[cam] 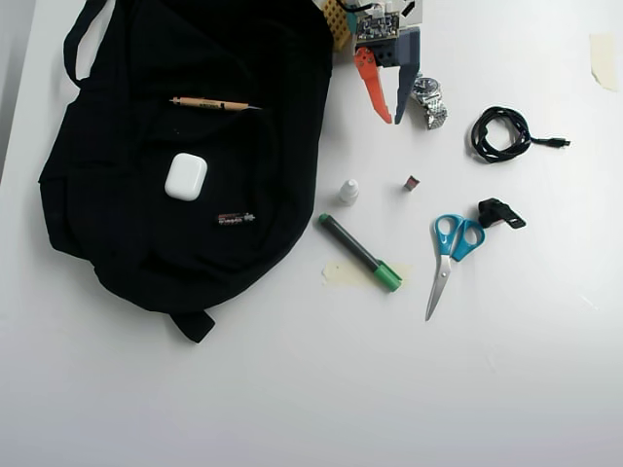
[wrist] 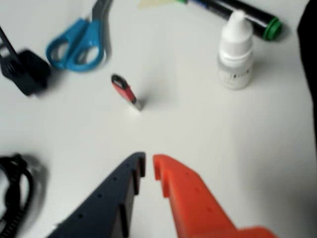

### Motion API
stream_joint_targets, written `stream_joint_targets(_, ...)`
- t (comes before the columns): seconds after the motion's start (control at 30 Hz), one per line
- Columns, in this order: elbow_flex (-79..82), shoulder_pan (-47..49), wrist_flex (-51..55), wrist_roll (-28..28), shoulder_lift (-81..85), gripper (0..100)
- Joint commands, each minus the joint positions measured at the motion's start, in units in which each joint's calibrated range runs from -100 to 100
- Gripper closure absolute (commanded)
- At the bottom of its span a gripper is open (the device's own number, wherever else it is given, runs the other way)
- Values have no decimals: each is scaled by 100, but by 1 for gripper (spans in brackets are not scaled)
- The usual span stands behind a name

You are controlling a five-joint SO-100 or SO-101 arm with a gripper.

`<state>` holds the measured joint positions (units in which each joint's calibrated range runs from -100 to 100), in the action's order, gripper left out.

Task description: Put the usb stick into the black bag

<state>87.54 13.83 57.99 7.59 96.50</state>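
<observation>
The usb stick lies free on the white table, ahead of the gripper and a little to the left in the wrist view; in the overhead view it is the tiny dark spot below the gripper, well apart from the black bag on the left. The jaws stand slightly apart and empty, the orange finger and the dark blue finger leaving only a narrow gap, and they hover short of the stick

The step in hand looks like the reach for the grasp. To do it well, the jaws likely need to open wider, come forward over the stick and turn so the fingers close across its narrow red body, not along its length; it lies slanted in the wrist view, silver end toward the camera. The stick is small and flat on the table, so the tips probably must go low to catch it, not push it away

Around it, nothing touches the stick. The white dropper bottle stands to the right, the green-capped marker beyond that, the blue scissors to the upper left, a black clip at the left and a coiled black cable at the lower left. The bottle stands between stick and bag in the overhead view, so the carry may need to lift over it. On the bag rest a white earbud case, a pencil and a thin dark stick
</observation>
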Motion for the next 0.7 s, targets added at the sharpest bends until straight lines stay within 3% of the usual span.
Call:
stream_joint_targets(0.0, -695, -142, 32, 90, -571, 98)
stream_joint_targets(0.47, -3139, -157, 670, 132, -4023, 98)
stream_joint_targets(0.67, -3489, -142, 687, 698, -4222, 98)
